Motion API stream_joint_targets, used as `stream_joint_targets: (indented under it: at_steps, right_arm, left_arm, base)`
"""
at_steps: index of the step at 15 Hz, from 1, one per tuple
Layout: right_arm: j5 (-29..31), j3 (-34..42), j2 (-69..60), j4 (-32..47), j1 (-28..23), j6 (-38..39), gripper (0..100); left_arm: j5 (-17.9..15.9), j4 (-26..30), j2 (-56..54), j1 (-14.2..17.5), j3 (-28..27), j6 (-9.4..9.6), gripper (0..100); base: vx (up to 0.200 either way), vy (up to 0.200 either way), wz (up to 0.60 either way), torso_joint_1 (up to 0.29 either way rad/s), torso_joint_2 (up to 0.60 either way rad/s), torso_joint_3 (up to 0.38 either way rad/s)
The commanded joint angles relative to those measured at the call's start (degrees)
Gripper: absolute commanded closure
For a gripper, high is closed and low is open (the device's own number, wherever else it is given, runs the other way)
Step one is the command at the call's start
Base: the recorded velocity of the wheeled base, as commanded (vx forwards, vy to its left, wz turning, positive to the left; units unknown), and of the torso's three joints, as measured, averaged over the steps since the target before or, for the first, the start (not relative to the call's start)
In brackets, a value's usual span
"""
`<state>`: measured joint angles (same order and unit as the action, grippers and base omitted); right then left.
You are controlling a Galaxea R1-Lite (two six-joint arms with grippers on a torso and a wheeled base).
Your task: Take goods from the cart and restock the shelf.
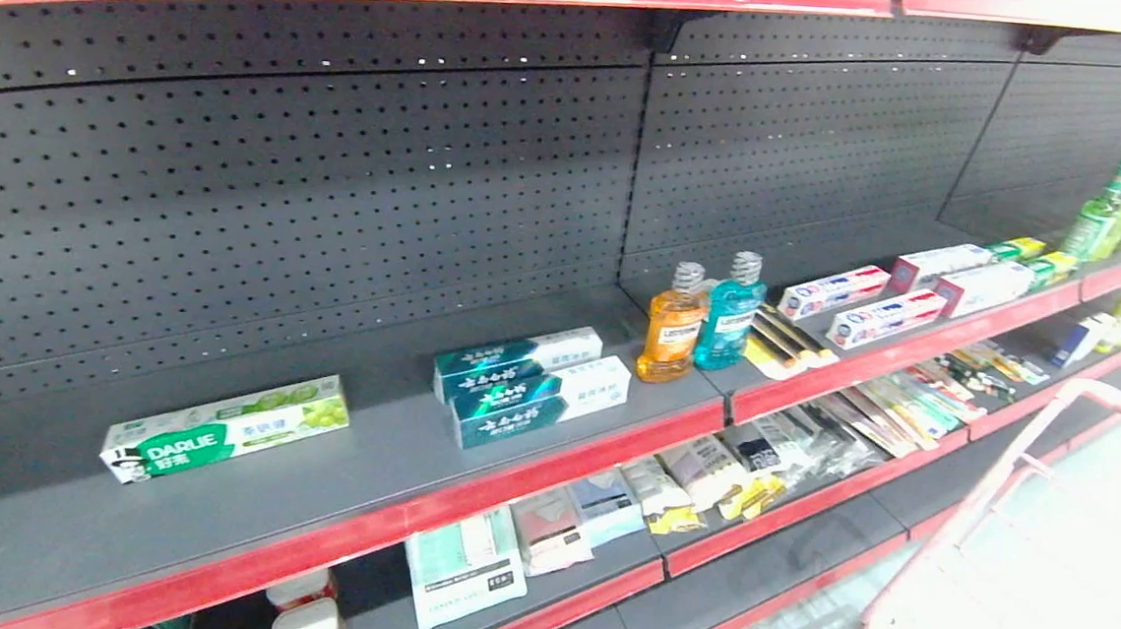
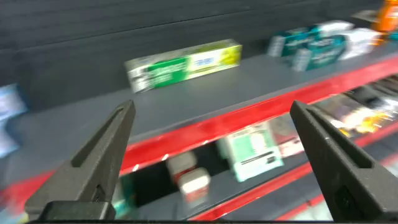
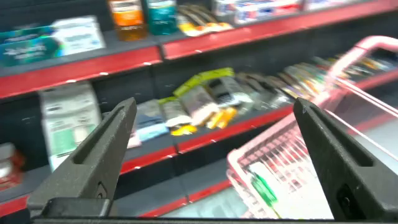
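Right tool (image 3: 214, 106) agape, cart (image 3: 292, 168) partly cropped

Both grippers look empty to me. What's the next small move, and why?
Probably ease the right gripper down toward the green item in the pink cart. Both it and the left gripper are open and hold nothing, the cart lies on the right side, and the shelf has bare room beside the green toothpaste box.

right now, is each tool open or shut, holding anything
Left tool: open, holding nothing.
Right tool: open, holding nothing.
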<state>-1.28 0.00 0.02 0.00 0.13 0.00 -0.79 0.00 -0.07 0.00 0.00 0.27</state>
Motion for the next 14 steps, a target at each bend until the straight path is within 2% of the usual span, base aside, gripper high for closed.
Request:
stream_joint_targets:
  at_steps: [1,7,14]
  right_arm:
    - [0.05,0.00,0.06,0.00,0.04,0.00,0]
    - [-0.04,0.00,-0.02,0.00,0.04,0.00,0]
    - [-0.04,0.00,0.24,0.00,0.04,-0.09,0]
  left_arm:
    - [0.00,-0.09,0.07,0.00,0.00,0.00,0]
    - [0.00,0.00,0.07,0.00,0.00,0.00,0]
    - [0.00,-0.09,0.07,0.00,0.00,0.00,0]
  base:
    - [0.000,0.000,-0.60,0.007,0.01,0.002]
    - [0.000,0.000,-0.60,0.002,0.00,0.003]
    - [0.000,0.000,0.00,0.000,0.00,0.000]
